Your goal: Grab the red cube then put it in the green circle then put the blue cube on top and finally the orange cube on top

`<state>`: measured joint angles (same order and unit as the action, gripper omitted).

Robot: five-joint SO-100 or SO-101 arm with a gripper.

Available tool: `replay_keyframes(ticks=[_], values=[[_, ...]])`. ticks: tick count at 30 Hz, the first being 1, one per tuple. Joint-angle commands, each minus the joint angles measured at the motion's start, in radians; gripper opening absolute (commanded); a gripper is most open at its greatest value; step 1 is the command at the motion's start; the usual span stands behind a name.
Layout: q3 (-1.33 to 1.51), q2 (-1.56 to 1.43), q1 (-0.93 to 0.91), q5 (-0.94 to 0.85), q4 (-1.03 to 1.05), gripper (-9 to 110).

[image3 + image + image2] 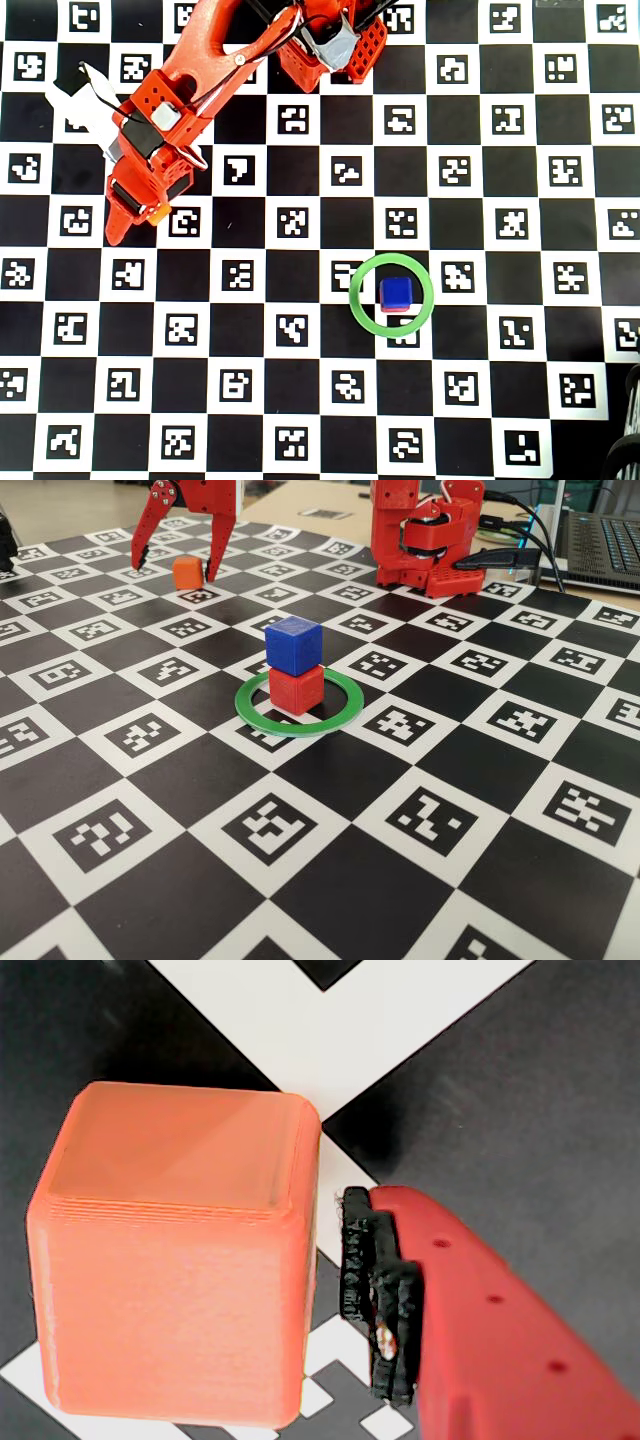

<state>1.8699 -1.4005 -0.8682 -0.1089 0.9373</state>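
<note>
— Gripper (177,568): what's it made of, and how does it stand?

— Red printed plastic, two long tapering fingers spread wide, tips low by the board. The orange cube (187,572) sits on the board between them, and nothing is gripped. In the wrist view one finger (480,1310) has a row of small holes and a rough black pad along its inner face; that pad is just beside the cube's right side, and a narrow gap shows between them.

— And the cube's surface?

— Matte orange (175,1260), with rounded edges and fine layer lines near the top rim.

— What else is around?

— Toward the middle of the board a thin, flat green ring (340,718) lies with the red cube (296,689) inside it and the blue cube (293,645) stacked on top, turned slightly against the one below. From overhead, the blue one (395,292) hides nearly all of the red. The stack is well apart from the gripper.

— Anything in the way?

— The arm's red base (425,540) stands at the far edge, with black cables (520,542) and a laptop (600,535) beyond it. The board (330,880) between gripper and ring is flat checker squares with printed markers.
</note>
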Motion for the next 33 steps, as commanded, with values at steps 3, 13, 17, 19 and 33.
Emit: replay_keyframes(ticks=[3, 13, 17, 19, 33], values=[[-0.046, -0.034, 0.005, 0.003, -0.009, 24], [-0.067, -0.058, 0.002, 0.011, 0.025, 7], [-0.256, -0.075, 0.002, -0.003, 0.195, 7], [-0.393, -0.077, 0.014, -0.023, 0.301, 7], [-0.91, -0.084, 0.506, -0.107, 0.838, 7]])
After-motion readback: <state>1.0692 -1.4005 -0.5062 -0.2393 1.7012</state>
